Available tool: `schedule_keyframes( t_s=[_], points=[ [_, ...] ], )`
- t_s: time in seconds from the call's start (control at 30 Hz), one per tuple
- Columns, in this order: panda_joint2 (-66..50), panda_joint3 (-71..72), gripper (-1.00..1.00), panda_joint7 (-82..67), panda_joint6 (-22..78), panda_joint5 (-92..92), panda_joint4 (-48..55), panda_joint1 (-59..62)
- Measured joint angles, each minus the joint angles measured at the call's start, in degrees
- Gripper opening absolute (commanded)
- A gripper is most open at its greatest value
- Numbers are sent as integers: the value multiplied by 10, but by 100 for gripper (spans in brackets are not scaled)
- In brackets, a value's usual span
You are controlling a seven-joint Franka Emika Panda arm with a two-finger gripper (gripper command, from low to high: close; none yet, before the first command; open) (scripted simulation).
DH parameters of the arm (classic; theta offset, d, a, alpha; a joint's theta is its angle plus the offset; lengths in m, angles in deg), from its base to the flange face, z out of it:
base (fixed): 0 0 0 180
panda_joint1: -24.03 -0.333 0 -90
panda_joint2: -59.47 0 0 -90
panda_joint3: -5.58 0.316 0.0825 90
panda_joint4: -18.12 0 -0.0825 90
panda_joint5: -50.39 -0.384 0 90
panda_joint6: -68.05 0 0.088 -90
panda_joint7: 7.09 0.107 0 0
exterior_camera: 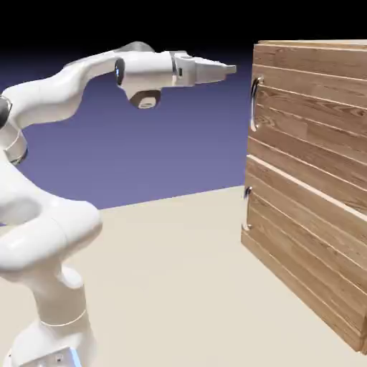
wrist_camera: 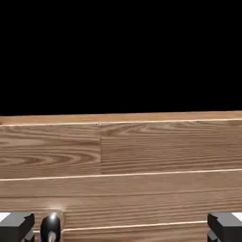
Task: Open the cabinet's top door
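The gripper's fingers stand wide apart, gripping nothing. Beyond, at the exterior view's right, the cabinet's top door stands upright, its planks running sideways; its curved metal handle has a vertical long axis.

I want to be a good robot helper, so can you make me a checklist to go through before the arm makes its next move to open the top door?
1. Fingers open: ok, they stand wide apart.
2. Nothing held between the fingers: ok.
3. Top door shut: ok, it looks flush with the rest of the front.
4. Long curved handle in the fingers' grasp: not ok, there is a gap between them in the outside picture.
5. Fingers level with the handle: not ok, they point above its top end.
6. Lower door's small handle left alone: ok, nothing touches it.
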Motion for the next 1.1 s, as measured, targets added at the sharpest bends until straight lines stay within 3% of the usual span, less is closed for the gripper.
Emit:
schedule_keyframes(
  t_s=[0.3, 0.5, 0.53, 0.6, 1.1],
  points=[
    [66, 127, 0, -106, 7, -224, 75, 122],
    [68, 159, 0, -98, 12, -236, 154, 210],
    [68, 162, -100, -96, 13, -236, 163, 220],
    [68, 162, -100, -96, 13, -236, 163, 220],
    [117, 9, -100, -228, 251, -306, -148, -23]
  ],
)
